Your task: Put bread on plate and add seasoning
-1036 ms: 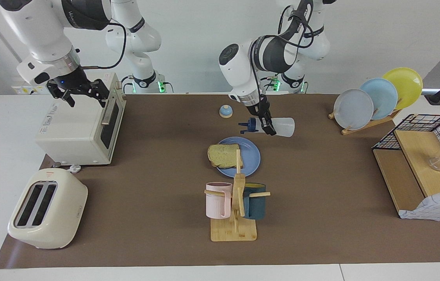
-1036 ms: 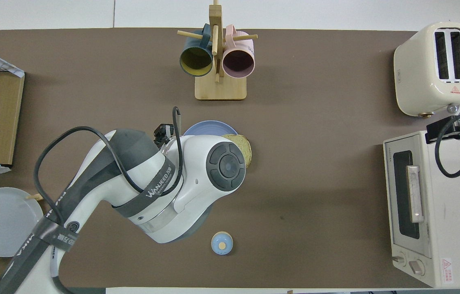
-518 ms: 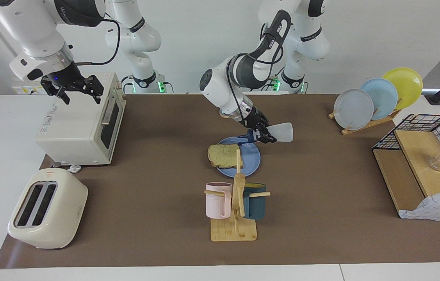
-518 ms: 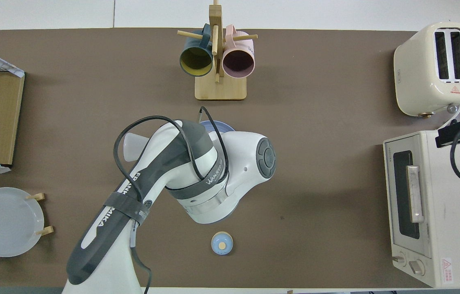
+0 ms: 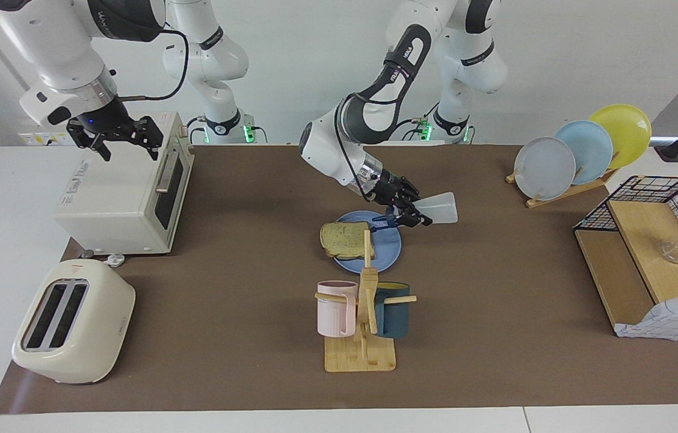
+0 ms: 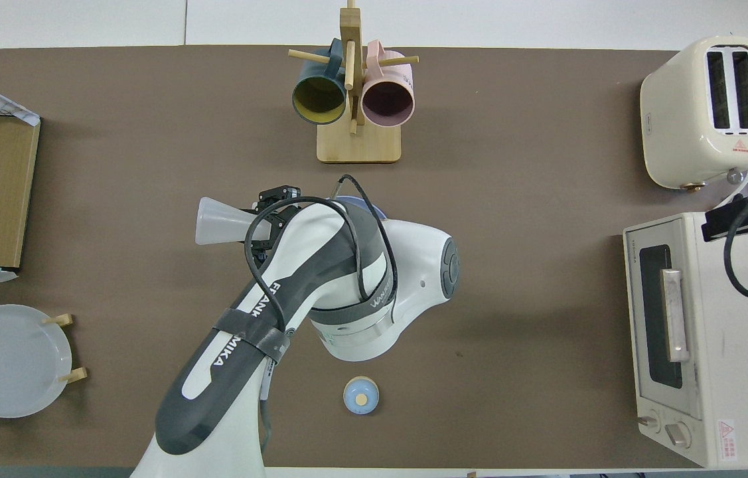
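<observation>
The bread (image 5: 346, 239) lies on the blue plate (image 5: 388, 243), overhanging its rim toward the right arm's end. My left gripper (image 5: 409, 215) is shut on the seasoning (image 5: 438, 208), a translucent bottle held tilted. Its dark cap (image 5: 384, 222) points down over the plate next to the bread. In the overhead view the bottle's base (image 6: 218, 221) sticks out from under the left arm, which hides the bread and nearly all of the plate. My right gripper (image 5: 128, 150) hangs open over the top of the toaster oven, holding nothing.
A cream toaster oven (image 5: 128, 192) and a toaster (image 5: 74, 322) stand at the right arm's end. A mug rack (image 5: 363, 313) stands farther from the robots than the plate. A small bell (image 6: 360, 395) sits nearer. A plate rack (image 5: 579, 153) and a wire basket shelf (image 5: 651, 252) fill the left arm's end.
The left arm has carried the bottle down over the plate and tipped its cap lower, toward the bread. The right gripper stays open over the toaster oven.
</observation>
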